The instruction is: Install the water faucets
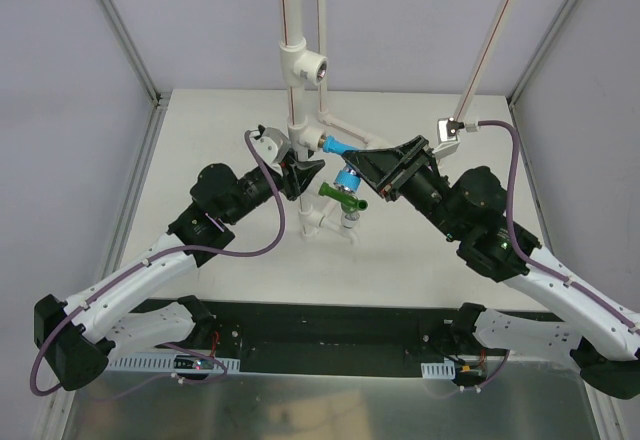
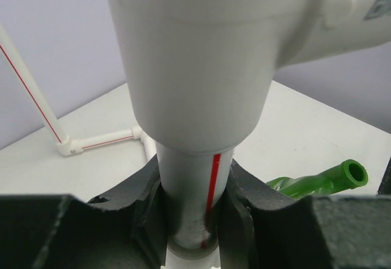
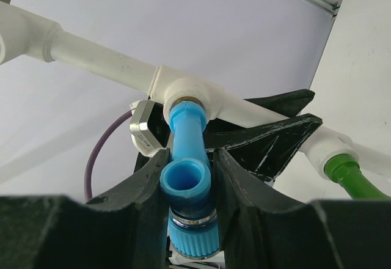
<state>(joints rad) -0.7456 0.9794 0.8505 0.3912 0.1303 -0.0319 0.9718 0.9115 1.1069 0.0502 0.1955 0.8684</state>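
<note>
A white pipe stand [image 1: 291, 60] with tees rises at the table's middle. My left gripper [image 1: 300, 175] is shut on its upright white pipe with a red stripe [image 2: 194, 202], just below a tee. My right gripper [image 1: 375, 172] is shut on the light blue faucet [image 1: 342, 163], whose inlet end sits in a white tee socket [image 3: 186, 95]; its spout [image 3: 185, 180] points at the right wrist camera. The green faucet [image 1: 340, 193] sticks out of a lower fitting; it also shows in the left wrist view [image 2: 324, 180] and the right wrist view [image 3: 351, 177].
A thin white pipe with a red stripe [image 1: 490, 40] leans at the back right. A low pipe run with an elbow [image 2: 98, 142] lies on the table behind the stand. Frame posts stand at the table's back corners.
</note>
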